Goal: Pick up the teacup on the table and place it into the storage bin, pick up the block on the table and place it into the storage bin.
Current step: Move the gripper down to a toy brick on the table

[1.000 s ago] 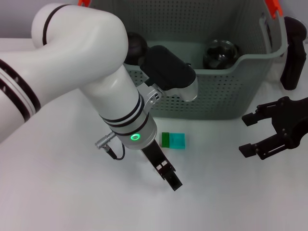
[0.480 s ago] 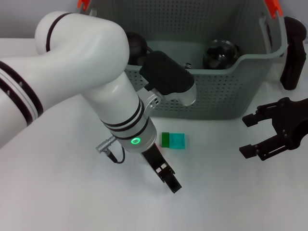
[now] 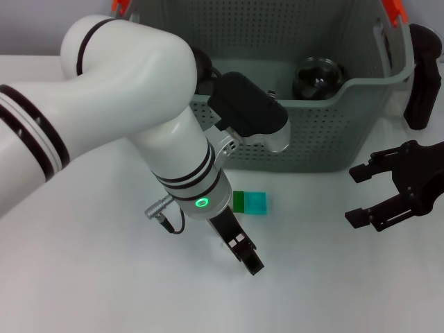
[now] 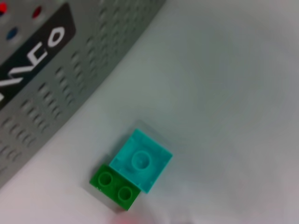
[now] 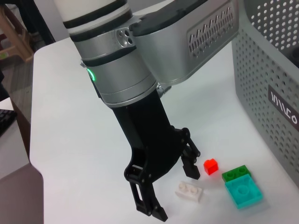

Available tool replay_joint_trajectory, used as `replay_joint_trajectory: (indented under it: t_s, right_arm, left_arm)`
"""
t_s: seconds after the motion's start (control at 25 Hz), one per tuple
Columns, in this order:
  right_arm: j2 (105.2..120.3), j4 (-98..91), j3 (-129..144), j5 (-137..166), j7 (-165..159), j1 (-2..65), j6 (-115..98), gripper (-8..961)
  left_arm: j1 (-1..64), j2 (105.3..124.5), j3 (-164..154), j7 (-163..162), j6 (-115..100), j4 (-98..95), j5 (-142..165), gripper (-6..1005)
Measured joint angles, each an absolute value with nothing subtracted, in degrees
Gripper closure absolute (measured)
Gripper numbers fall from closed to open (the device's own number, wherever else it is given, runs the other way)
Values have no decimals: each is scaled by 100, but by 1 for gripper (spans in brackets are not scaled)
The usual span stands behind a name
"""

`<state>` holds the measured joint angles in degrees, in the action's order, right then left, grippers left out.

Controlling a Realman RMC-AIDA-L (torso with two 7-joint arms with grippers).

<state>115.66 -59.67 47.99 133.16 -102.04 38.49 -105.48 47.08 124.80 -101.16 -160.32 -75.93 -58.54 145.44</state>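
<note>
Left gripper (image 5: 170,193) shifted nearer block (image 3: 252,202).

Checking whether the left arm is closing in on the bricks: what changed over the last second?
The left arm swung slightly to the right, carrying its open tool a little nearer the teal-and-green block. Nothing was gripped or released. The block, bin and right tool stayed put.

left arm (image 3: 173,159): shifted slightly right, toward the block (image 3: 251,202) | left pincer (image 3: 244,255): lowered a little, open
</note>
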Motion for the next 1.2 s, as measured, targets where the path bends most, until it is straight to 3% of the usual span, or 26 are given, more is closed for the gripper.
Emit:
replay_joint_trajectory:
  t_s: [0.2,0.28,0.72,0.96,1.2]
  right_arm:
    - [11573,-5967,4798,13315,-10203,3849,-10546,7]
    - [11579,-5967,4794,13315,-10203,3849,-10546,7]
    - [11591,-5970,4783,13315,-10195,3850,-10546,7]
    - [11593,-5970,4766,13315,-10195,3849,-10547,7]
    - [11602,-5994,4762,13315,-10195,3849,-10546,7]
  left_arm:
    - [4754,12480,-10165,-16031,-7587,-5839,14543,74]
    - [4783,12480,-10171,-16033,-7567,-5781,14543,270]
    - [4861,12480,-10201,-16049,-7462,-5619,14546,410]
    - [4881,12480,-10324,-16089,-7427,-5616,14546,409]
    - [4899,12480,-10374,-16169,-7406,-5616,14634,608]
